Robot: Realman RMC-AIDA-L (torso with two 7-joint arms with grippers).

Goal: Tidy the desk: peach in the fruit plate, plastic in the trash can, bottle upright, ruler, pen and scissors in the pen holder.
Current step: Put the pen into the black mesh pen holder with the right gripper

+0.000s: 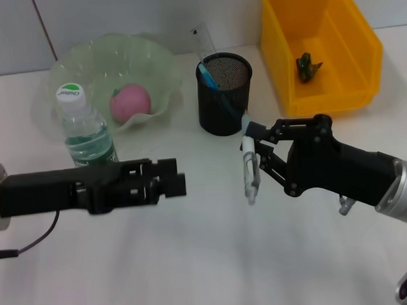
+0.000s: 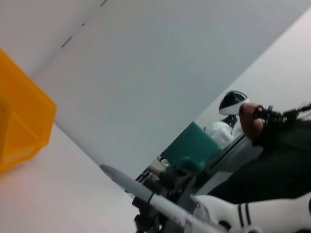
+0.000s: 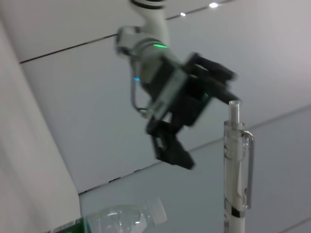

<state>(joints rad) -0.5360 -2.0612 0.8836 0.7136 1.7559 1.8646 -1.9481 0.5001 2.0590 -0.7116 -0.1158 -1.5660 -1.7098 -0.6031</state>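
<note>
The right gripper (image 1: 252,149) hangs above the desk (image 1: 208,260) just in front of the holder (image 1: 224,94), its jaws clamped on the pen (image 1: 249,172), which is held nearly level, with its tip off the surface. The holder's rim is open on the near side; a ruler (image 1: 204,43) and a blue item (image 1: 207,76) lean at its far-left edge. The left gripper (image 1: 170,184) hovers mid-desk in front of the upright bottle (image 1: 84,127), jaws wide open and empty. The peach (image 1: 130,104) lies in the plate (image 1: 152,60). The yellow bin (image 1: 361,51) holds a green scrap (image 1: 308,67). The near desk is bare.
</note>
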